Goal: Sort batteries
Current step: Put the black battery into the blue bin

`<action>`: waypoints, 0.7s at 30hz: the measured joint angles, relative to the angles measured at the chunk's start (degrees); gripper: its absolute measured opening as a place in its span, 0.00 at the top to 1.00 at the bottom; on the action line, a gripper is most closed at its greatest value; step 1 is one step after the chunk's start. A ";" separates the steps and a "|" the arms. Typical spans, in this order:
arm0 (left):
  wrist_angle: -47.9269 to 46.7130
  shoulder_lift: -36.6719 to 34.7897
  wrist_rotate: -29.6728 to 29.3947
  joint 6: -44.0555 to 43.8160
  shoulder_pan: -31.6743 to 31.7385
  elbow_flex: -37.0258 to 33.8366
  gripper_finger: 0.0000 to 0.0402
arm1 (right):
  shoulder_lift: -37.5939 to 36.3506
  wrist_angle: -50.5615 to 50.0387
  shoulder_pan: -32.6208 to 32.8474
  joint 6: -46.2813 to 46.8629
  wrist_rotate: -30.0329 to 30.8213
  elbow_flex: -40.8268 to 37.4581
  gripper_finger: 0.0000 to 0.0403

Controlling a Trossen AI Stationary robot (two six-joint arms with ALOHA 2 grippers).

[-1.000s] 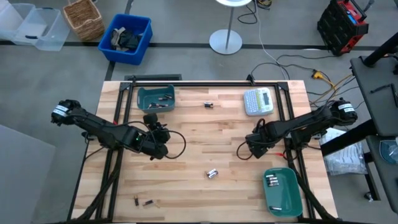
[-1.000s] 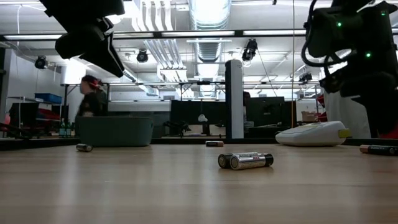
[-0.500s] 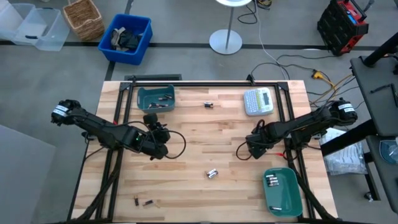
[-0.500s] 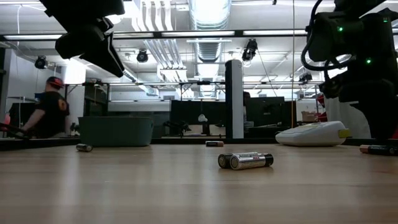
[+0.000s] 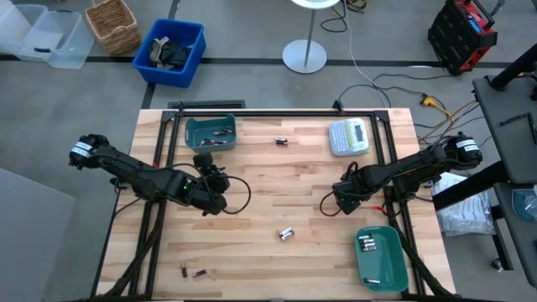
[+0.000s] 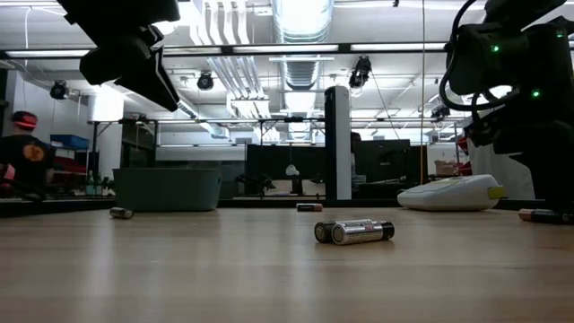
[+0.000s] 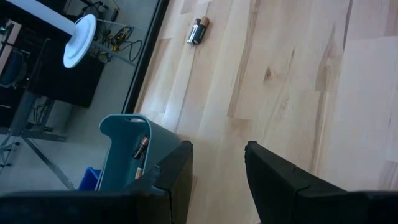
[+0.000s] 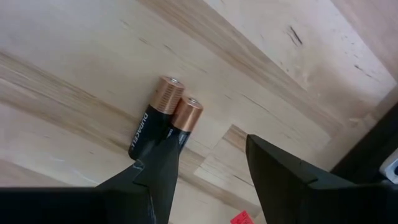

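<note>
Right claw (image 5: 345, 199) has sunk a little toward the worktop over the last second. Fingers apart, nothing between them. Its wrist view shows two black-and-copper batteries (image 8: 163, 118) lying side by side on the wood just ahead of one fingertip. Judgement: it is lining up on this pair, the next pickup on that side.

Left claw (image 5: 210, 201) hangs unmoved above the left-middle of the worktop, fingers apart, empty.

In the room beyond, a person (image 6: 18, 161) has drifted further toward the edge of the low view.

Containers:
- Far teal bin (image 5: 191, 132), left of centre at the back edge: a few dark or coppery cells inside; count unclear.
- Near teal tray (image 5: 390, 252), right front corner: several silvery cells in it.

Loose cells on the wood:
- silvery pair (image 5: 286, 234) near front centre
- small dark pair (image 5: 281, 141) near the back edge
- two dark cells (image 5: 193, 272) at the left front

Sorting looks well short of done.

Label maker (image 5: 348, 137) sits at the back right, untouched.
</note>
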 joint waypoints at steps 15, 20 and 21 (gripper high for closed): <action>0.06 0.00 0.00 -0.22 0.00 -0.07 0.68 | -0.31 -2.88 0.00 0.00 0.00 0.00 0.54; 0.09 0.00 0.02 -0.24 0.00 -0.07 0.68 | -2.80 -4.67 0.00 1.15 0.02 0.57 0.54; 0.06 0.00 0.02 -0.24 0.00 -0.07 0.68 | -3.37 -4.61 0.00 1.34 0.10 0.68 0.54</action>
